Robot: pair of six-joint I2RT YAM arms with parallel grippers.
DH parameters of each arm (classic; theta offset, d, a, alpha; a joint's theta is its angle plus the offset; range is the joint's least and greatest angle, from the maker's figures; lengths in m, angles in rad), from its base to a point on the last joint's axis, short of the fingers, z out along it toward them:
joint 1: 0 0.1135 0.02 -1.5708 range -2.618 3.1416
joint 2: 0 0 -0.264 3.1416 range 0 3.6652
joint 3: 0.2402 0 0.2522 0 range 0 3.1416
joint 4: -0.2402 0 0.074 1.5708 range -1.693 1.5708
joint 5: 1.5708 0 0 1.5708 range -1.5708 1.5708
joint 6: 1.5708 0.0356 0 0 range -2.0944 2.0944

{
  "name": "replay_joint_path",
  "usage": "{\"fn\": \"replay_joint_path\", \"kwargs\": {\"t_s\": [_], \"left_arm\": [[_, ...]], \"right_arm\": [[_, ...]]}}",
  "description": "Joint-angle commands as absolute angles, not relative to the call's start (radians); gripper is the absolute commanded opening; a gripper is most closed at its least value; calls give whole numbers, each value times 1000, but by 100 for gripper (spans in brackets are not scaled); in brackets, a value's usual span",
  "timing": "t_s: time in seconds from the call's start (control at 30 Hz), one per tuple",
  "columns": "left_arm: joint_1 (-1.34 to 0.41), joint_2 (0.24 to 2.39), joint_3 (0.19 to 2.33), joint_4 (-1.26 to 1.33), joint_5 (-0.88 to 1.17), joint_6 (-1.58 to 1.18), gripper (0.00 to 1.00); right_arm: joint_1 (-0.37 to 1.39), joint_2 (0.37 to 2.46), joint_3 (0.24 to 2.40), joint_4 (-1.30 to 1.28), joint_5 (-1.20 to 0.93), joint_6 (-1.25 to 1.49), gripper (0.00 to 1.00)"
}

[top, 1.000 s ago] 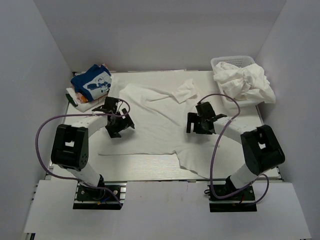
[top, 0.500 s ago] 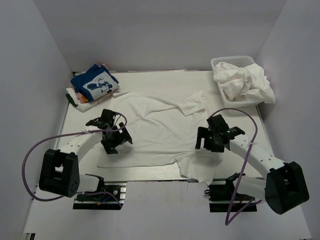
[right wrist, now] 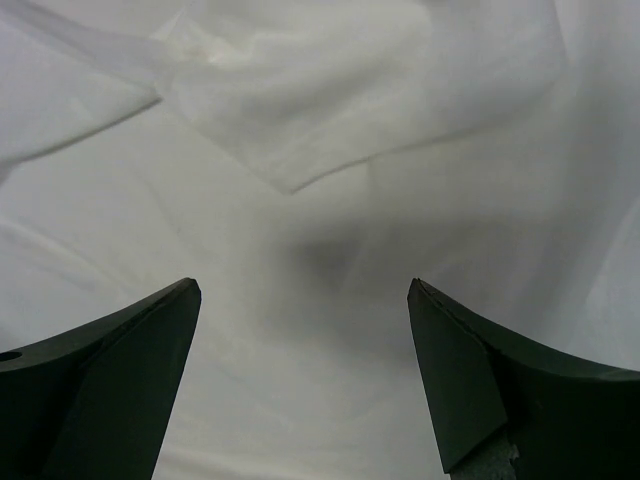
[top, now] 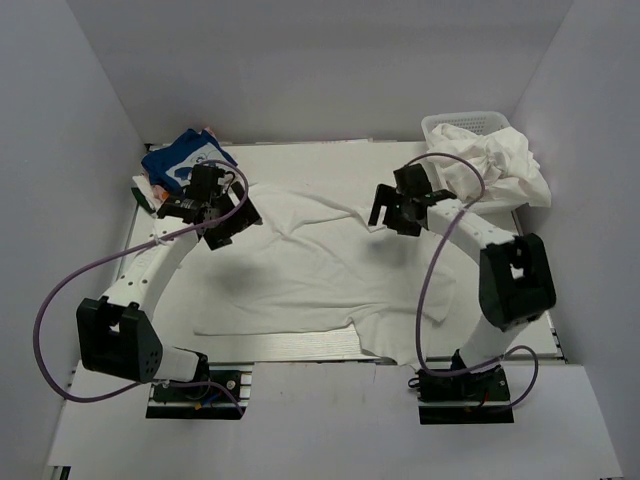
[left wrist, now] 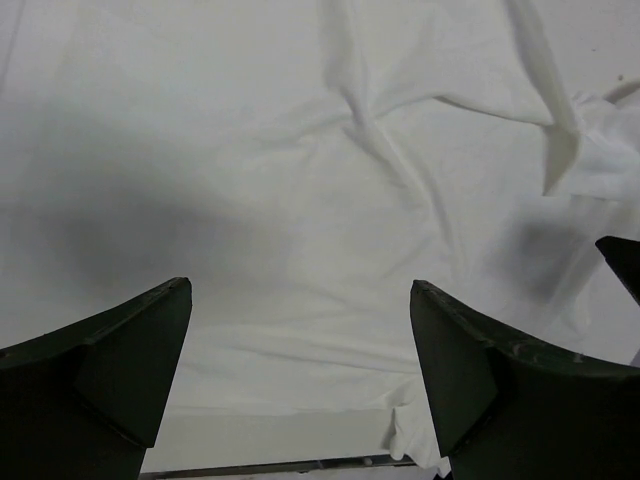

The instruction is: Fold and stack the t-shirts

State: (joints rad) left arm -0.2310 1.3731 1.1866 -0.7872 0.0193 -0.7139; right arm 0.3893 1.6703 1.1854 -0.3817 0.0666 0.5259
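In the last second the left gripper (top: 224, 212) has lifted almost straight up above the left part of the spread white t-shirt (top: 300, 270), near the folded blue t-shirt (top: 180, 162) in the far-left corner of the worktop (top: 300, 152). The right gripper (top: 392, 212) has gone to its far sleeve. Both hang with jaws apart and empty, so a fresh grab of the far edge seems next. The shirt lies mid-worktop, long axis apparently left to right, hem leftward, a flap over the near edge.

No readable text, labels or numbers anywhere.
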Motion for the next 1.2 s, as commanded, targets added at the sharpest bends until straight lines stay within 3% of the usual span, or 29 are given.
{"fn": "replay_joint_path", "kwargs": {"t_s": [0.0,0.27,0.43,0.5,0.53,0.63,0.67,0.73,0.93,1.0,1.03,1.1,1.13,1.17], "left_arm": [[-225,1359,1215,-839,-63,-698,100],[-225,1348,1204,-884,-106,-698,100],[-216,1376,1213,-906,-116,-689,100],[-216,1376,1223,-916,-130,-689,100],[-216,1376,1232,-925,-144,-689,100],[-216,1385,1252,-934,-163,-678,100],[-216,1385,1252,-934,-163,-678,100],[-216,1385,1261,-934,-163,-667,100],[-216,1416,1261,-925,-163,-658,100],[-216,1431,1261,-916,-163,-658,100],[-216,1451,1261,-916,-163,-658,100],[-216,1476,1285,-916,-134,-647,100],[-216,1488,1295,-916,-133,-632,100],[-216,1500,1295,-916,-123,-623,100]], "right_arm": [[357,1758,1302,-342,29,532,90],[307,1959,1411,-281,74,505,89],[287,2043,1501,-229,81,474,76],[278,2069,1529,-235,86,460,63],[275,2068,1549,-229,81,457,42],[276,2046,1555,-170,39,434,9],[275,2046,1557,-144,26,430,2],[281,2052,1589,-140,15,416,0],[299,2200,1842,-259,26,431,1],[299,2305,1995,-293,32,405,8],[305,2334,2084,-278,-24,315,21],[311,2420,2224,-267,-49,229,37],[311,2471,2314,-261,-63,207,51],[305,2496,2359,-250,-72,177,90]]}}
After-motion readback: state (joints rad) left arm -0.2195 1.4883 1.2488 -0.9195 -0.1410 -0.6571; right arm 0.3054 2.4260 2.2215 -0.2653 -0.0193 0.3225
